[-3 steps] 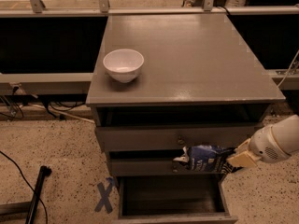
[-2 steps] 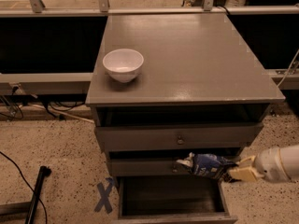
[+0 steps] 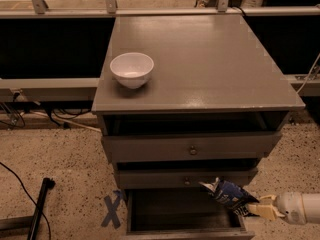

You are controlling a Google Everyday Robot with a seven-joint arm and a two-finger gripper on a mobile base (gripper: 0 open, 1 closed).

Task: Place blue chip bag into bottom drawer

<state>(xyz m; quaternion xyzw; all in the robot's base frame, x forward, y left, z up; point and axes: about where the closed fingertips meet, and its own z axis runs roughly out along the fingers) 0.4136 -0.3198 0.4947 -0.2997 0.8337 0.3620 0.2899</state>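
Observation:
The blue chip bag (image 3: 227,195), crumpled dark blue with white markings, hangs over the right part of the open bottom drawer (image 3: 186,228), just below the middle drawer's front. My gripper (image 3: 256,208) comes in from the lower right on a white arm and is shut on the bag's right end. The bottom drawer is pulled out and dark inside.
A white bowl (image 3: 131,69) stands on the left of the grey cabinet top (image 3: 210,64). Two shallower drawers with small knobs (image 3: 192,150) sit above, slightly pulled out. A blue tape X (image 3: 112,208) marks the floor at left, beside a black pole (image 3: 39,205).
The gripper with the bag has moved lower and a little to the right, so the bag now hangs over the open bottom drawer rather than in front of the middle drawer.

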